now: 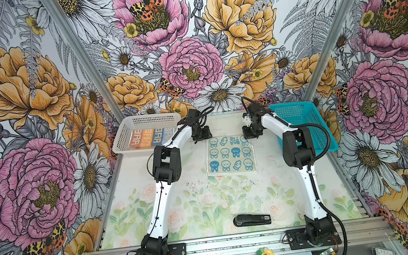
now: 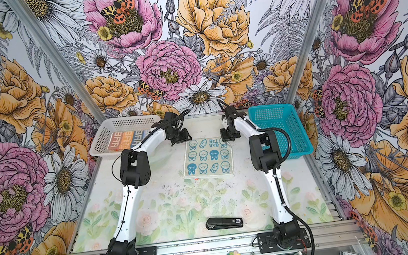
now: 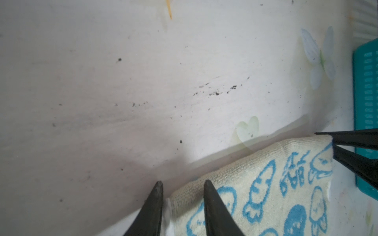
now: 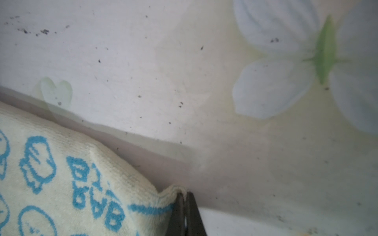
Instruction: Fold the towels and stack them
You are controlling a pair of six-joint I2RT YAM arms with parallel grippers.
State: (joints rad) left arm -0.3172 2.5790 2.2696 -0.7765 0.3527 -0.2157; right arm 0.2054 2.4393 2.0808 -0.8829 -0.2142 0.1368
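Note:
A cream towel (image 1: 230, 155) (image 2: 209, 157) printed with blue bunnies and carrots lies flat on the mat in both top views. At its far left corner is my left gripper (image 1: 203, 138) (image 3: 183, 183). Its jaws stand apart, and the towel's corner (image 3: 184, 196) lies between the two fingers, one of them resting on the cloth. My right gripper (image 1: 249, 136) (image 4: 185, 194) is shut on the far right corner, which bunches up at its tips. A folded striped towel (image 1: 151, 136) (image 2: 127, 139) with lettering lies in the white basket (image 1: 122, 134).
A teal basket (image 1: 298, 114) (image 3: 366, 92) stands at the back right, close to my right arm. A black stapler (image 1: 252, 219) (image 2: 224, 222) lies near the front edge. Floral walls close in the back and both sides.

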